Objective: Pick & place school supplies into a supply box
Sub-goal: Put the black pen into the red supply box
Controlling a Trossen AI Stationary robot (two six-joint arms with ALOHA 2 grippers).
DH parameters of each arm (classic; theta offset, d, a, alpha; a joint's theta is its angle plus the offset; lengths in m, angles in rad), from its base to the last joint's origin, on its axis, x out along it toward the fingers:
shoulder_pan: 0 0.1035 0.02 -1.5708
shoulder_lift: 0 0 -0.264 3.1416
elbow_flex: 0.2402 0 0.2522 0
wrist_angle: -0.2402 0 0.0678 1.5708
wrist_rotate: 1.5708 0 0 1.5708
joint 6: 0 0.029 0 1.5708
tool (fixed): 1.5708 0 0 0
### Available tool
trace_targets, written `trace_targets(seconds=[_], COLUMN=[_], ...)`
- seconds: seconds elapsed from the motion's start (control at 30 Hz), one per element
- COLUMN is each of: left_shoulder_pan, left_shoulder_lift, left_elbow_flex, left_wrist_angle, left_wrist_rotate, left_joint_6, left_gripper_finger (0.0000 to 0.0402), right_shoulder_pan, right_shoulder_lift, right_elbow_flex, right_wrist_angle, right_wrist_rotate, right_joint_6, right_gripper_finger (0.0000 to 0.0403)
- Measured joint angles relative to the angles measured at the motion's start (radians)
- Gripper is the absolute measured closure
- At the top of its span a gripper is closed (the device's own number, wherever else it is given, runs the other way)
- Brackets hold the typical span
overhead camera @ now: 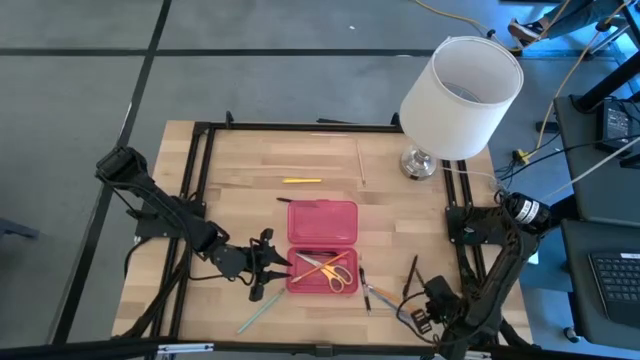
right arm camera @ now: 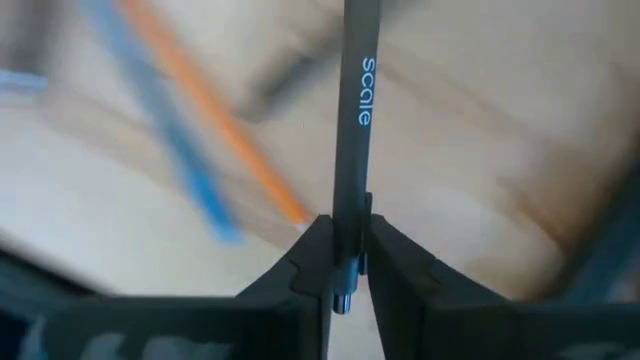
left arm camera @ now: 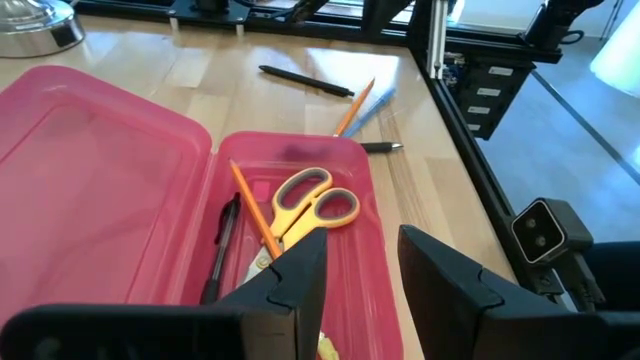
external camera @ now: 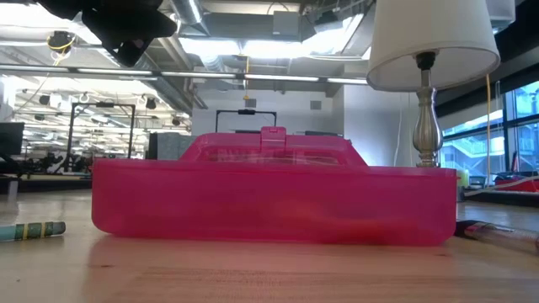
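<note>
The supply box (overhead camera: 322,247), pink and open, lies mid-table with its lid (left arm camera: 90,190) folded toward the far side. Its tray (left arm camera: 300,160) holds yellow-handled scissors (left arm camera: 310,200), an orange pencil (left arm camera: 250,205) and a black pen (left arm camera: 222,240). My left gripper (left arm camera: 365,275) is open high above the tray's left edge, both fingertips side by side. My right gripper (right arm camera: 342,262), near the table's near right corner (overhead camera: 418,300), is shut on a black pen (right arm camera: 352,110) printed "scale". An orange pencil (right arm camera: 225,120) and a blue pencil (right arm camera: 165,120) lie on the table below it. My left gripper hovers well above the tray, touching nothing. My right gripper pinches the black pen near its clip end (right arm camera: 344,290) between its two fingers, from above and pointing steeply down. The pen lies across the fingers, sticks out to one side and is clear of the table.
A white-shaded lamp (overhead camera: 458,95) stands at the far right. A yellow pencil (overhead camera: 301,180) and a thin stick (overhead camera: 362,165) lie beyond the box, a teal pencil (overhead camera: 258,312) near the front left. Black frame rails (overhead camera: 200,200) border the table.
</note>
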Motion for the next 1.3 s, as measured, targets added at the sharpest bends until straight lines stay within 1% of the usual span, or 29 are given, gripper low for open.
trace_targets(seconds=[0.13,0.2,0.27,0.33,0.43,0.57,0.63,0.7,0.87,1.03,1.3], left_shoulder_pan=[0.0,0.0,0.0,0.0,0.0,0.0,0.0,0.0,0.0,0.0,0.0], left_shoulder_lift=[0.0,0.0,0.0,0.0,0.0,0.0,0.0,0.0,0.0,0.0,0.0], left_elbow_flex=[0.0,0.0,0.0,0.0,0.0,0.0,0.0,0.0,0.0,0.0,0.0], left_wrist_angle=[0.0,0.0,0.0,0.0,0.0,0.0,0.0,0.0,-0.001,-0.005,-0.008], left_wrist_rotate=[0.0,0.004,0.023,0.039,0.059,0.082,0.088,0.095,0.109,0.11,0.117], left_joint_6=[0.001,0.001,0.002,0.002,0.003,0.003,0.003,0.003,0.003,0.003,0.003], left_gripper_finger=[0.0283,0.0283,0.0284,0.0283,0.0281,0.0283,0.0283,0.0282,0.0283,0.0282,0.0284], right_shoulder_pan=[-0.031,-0.061,-0.1,-0.153,-0.249,-0.376,-0.433,-0.48,-0.55,-0.578,-0.606], right_shoulder_lift=[-0.001,-0.001,-0.002,-0.002,-0.002,-0.002,-0.003,-0.003,0.02,0.1,0.206], right_elbow_flex=[0.056,0.077,0.093,0.106,0.125,0.132,0.132,0.132,0.133,0.133,0.133], right_wrist_angle=[0.025,0.037,0.067,0.108,0.213,0.396,0.452,0.473,0.482,0.523,0.529], right_wrist_rotate=[0.305,0.416,0.483,0.506,0.469,0.353,0.291,0.245,0.2,0.116,0.047], right_joint_6=[-0.188,-0.29,-0.405,-0.525,-0.754,-1.071,-1.173,-1.239,-1.315,-1.359,-1.359], right_gripper_finger=[0.0347,0.0347,0.0347,0.0348,0.0349,0.0349,0.0349,0.0349,0.0348,0.0348,0.0348])
